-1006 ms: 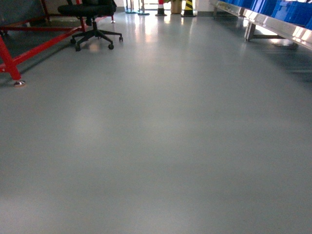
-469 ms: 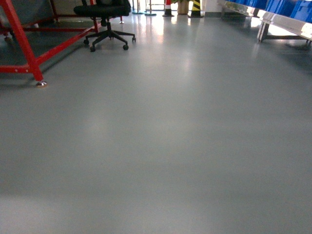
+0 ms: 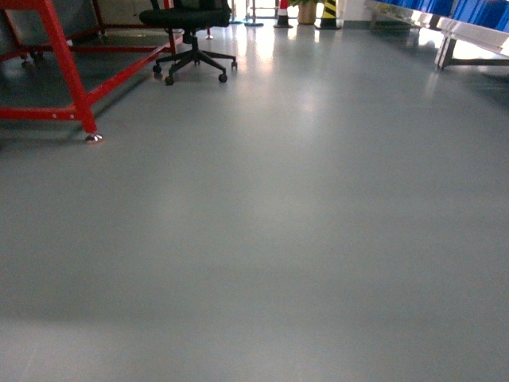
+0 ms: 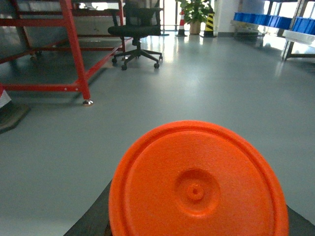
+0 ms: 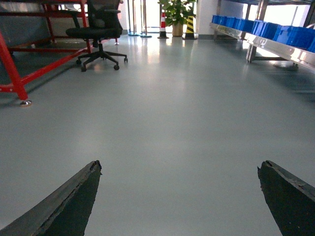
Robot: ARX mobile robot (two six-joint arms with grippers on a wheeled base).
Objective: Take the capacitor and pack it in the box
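Left jaws pinch an orange ribbed disc (image 4: pixel 197 184) with a central nub; my right gripper (image 5: pixel 179 196) is spread wide above grey floor (image 3: pixel 302 239).

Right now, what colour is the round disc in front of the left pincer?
Bright orange disc, seen best in the left wrist view.

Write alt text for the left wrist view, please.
A large round orange disc fills the lower foreground, held at the left gripper. Behind it, grey floor runs to a red metal frame at left, a black office chair, a potted plant and blue bins at right.
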